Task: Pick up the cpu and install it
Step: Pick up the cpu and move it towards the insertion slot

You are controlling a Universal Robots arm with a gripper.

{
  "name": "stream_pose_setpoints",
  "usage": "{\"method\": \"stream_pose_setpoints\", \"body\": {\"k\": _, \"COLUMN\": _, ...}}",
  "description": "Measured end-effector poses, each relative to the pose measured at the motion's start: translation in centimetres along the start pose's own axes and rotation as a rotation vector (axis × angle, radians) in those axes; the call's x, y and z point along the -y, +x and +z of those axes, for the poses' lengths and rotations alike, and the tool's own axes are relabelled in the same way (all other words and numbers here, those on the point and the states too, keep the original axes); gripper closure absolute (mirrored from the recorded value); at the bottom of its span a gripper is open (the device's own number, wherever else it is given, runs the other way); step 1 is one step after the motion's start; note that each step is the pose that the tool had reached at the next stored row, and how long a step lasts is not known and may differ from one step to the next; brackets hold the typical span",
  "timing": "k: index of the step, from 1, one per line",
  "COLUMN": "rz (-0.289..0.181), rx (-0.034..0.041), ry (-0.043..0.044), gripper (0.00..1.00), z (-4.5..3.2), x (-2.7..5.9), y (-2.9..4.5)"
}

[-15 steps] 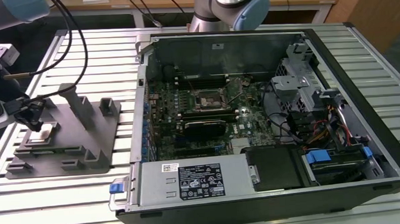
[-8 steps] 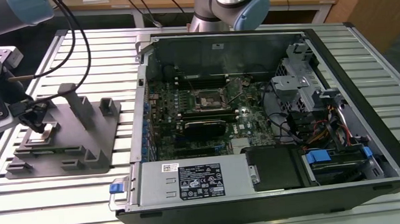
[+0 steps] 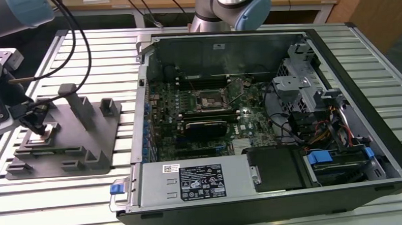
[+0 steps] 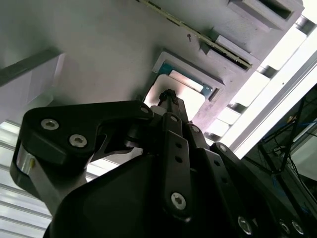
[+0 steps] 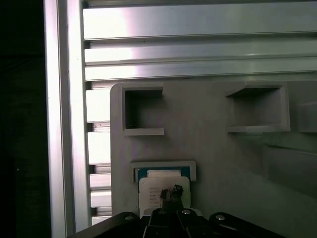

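The cpu (image 5: 163, 184) is a small pale square chip with a green rim. It lies flat in a framed pocket of the grey fixture plate (image 3: 74, 153) at the exterior view's left. My gripper (image 3: 39, 128) hangs right over it, and both wrist views look down the black fingers (image 4: 174, 148). The gripper (image 4: 168, 95) has its tips drawn together over the cpu's (image 4: 190, 99) top, shut, and nothing is clamped between them. I cannot tell whether the tips touch the chip. The gripper (image 5: 171, 192) covers part of the chip's near edge.
An open computer case (image 3: 252, 44) lies on the slatted aluminium table (image 3: 76, 209), with the motherboard's square socket (image 3: 206, 99) in its middle. Upright posts (image 3: 75, 105) rise from the fixture plate close to my gripper. Cables (image 3: 76, 41) hang from the arm.
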State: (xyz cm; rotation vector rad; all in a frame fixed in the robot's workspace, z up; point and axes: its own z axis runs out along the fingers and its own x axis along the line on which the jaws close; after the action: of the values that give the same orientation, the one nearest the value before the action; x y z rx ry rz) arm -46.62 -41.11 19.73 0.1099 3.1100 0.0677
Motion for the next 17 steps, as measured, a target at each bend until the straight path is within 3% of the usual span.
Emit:
{"method": "stream_pose_setpoints", "body": {"k": 11, "rz": 0.000, "rx": 0.0002, "ry": -0.0001, "gripper": 0.89, "z": 0.08, "x": 0.01, "y": 0.14}}
{"method": "stream_pose_setpoints", "body": {"k": 17, "rz": 0.000, "rx": 0.0002, "ry": -0.0001, "gripper": 0.65, "z": 0.08, "x": 0.01, "y": 0.14}}
